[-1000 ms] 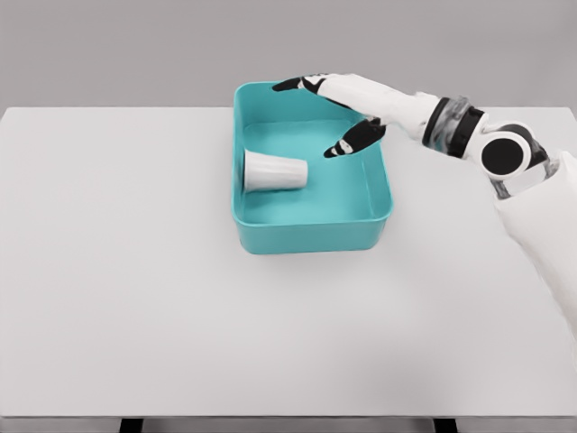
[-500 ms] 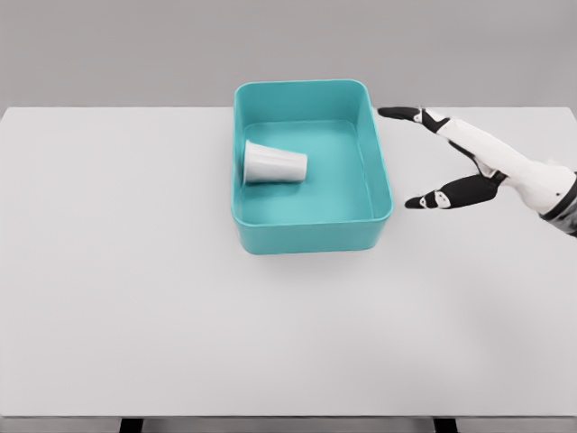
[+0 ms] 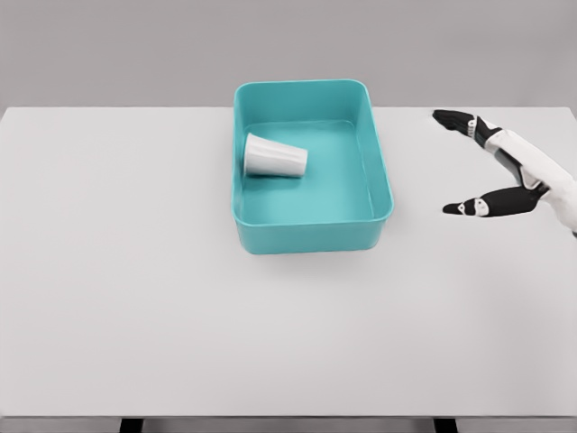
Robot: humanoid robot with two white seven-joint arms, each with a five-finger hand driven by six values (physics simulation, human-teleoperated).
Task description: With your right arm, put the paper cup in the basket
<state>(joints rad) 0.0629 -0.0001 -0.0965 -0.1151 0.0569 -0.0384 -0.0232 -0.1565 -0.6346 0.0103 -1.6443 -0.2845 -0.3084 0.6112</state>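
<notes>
White table [image 3: 135,298] bearing a teal basket [image 3: 311,236]. Paper cup [image 3: 274,157] lies sideways inside it. Right hand [image 3: 514,173], right of the basket, fingers spread, empty.

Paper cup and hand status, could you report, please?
Right hand open, empty, right of the basket. Paper cup on its side inside basket, left half. Left arm out of view. Nothing in the way.

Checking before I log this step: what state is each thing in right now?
paper cup: lying on its side inside the basket, against the left wall, held by nothing.
basket: upright on the table, open-topped, holds only the cup.
right hand: open, fingers spread, empty, over the table to the right of the basket, apart from it.
left hand: not in view.
table: bears the basket.
</notes>
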